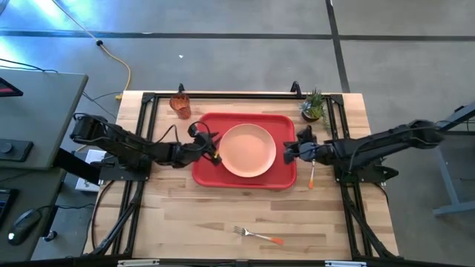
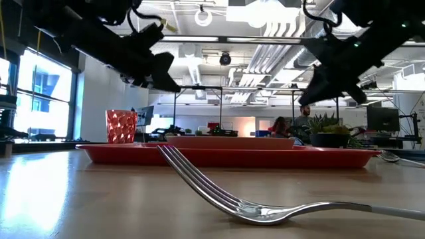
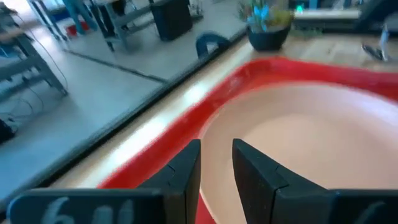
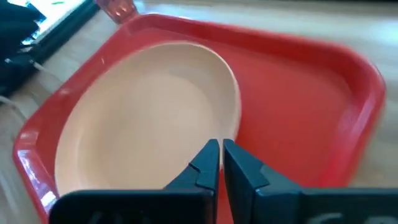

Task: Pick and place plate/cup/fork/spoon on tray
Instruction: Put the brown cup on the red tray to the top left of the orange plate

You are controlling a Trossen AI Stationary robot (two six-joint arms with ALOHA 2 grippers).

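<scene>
**Plate on the tray, both grippers above its edges**

From the left, we saw the left gripper (image 1: 215, 150) raised above the tray's left edge, beside the left rim of the plate (image 1: 247, 150). In its wrist view its two fingers (image 3: 186, 171) stood close together with only a narrow gap and nothing between them.

The cup (image 1: 180, 104) stood upright on the bare table, off the tray's far-left corner and apart from it. In the low view it showed behind the tray's left end.

The tray (image 1: 281, 178) lay in the middle of the table, nearer the far side, with the plate flat inside it at about the centre.

The fork (image 1: 256, 235) lay well apart on the near part of the table, tines to the left and orange handle to the right.

At the tray's right edge we saw the right gripper (image 1: 289, 153) raised above the rim, its fingers (image 4: 205, 165) almost touching and empty, pointing at the plate's right rim.

The spoon (image 1: 312, 176) lay on the table just right of the tray, under the right arm.

A small potted plant (image 1: 313, 107) stood off the tray's far-right corner.
</scene>
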